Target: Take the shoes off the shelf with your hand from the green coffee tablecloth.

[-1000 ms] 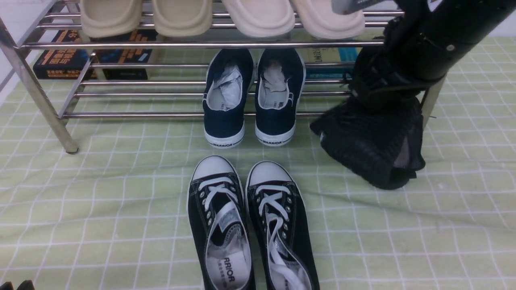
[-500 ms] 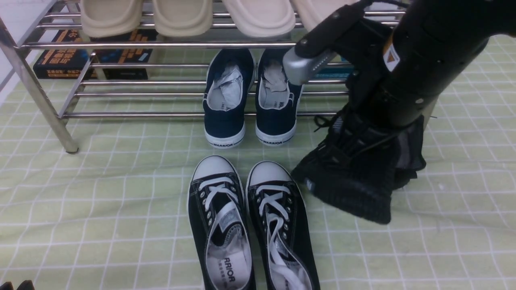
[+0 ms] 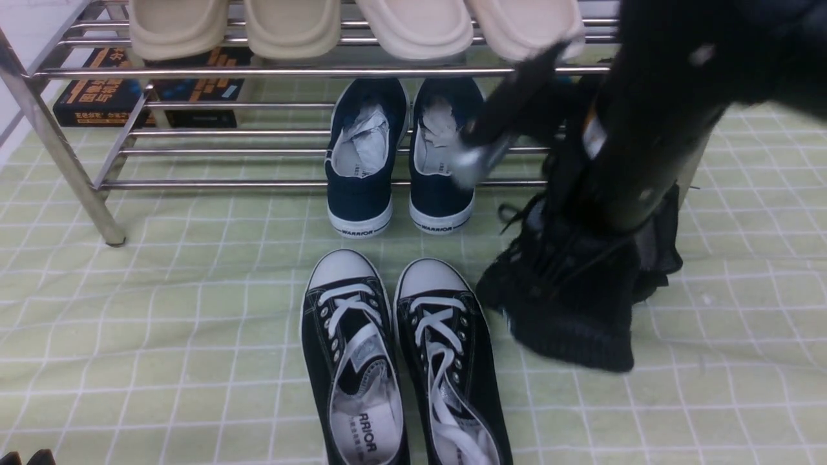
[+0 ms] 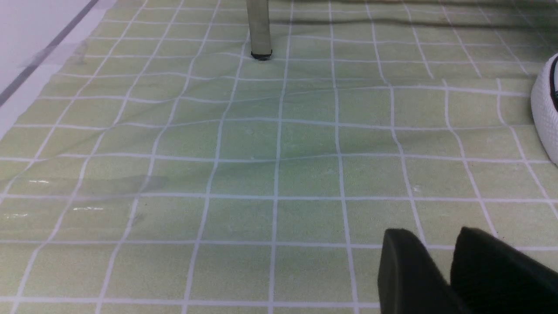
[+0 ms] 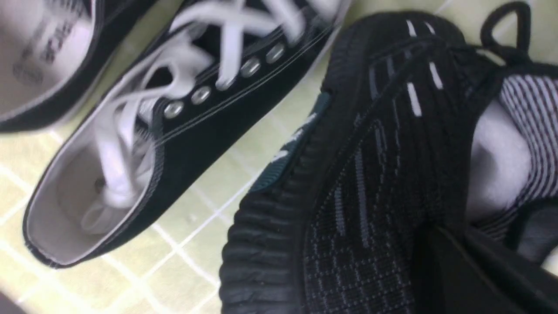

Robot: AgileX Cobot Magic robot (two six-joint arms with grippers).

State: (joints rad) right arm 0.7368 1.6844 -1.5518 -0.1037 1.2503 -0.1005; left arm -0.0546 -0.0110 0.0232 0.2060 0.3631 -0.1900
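My right gripper is shut on one black knit sneaker at its collar, where white stuffing shows. In the front view this sneaker hangs toe-down at the green grid tablecloth, just right of the canvas sneakers. My right arm hides the grip there. The second black knit sneaker lies behind it by the right leg of the chrome shelf. My left gripper is partly open and empty, low over the cloth at the front left.
Navy WARRIOR sneakers sit on the shelf's lower tier. Black canvas sneakers with white toe caps stand in front of them on the cloth. Beige slippers fill the top tier, and books lie behind. A shelf leg stands ahead of my left gripper.
My right arm has carried the black knit sneaker from beside the shelf forward, left and down, to next to the canvas sneakers. The second knit sneaker and my left arm stayed put.
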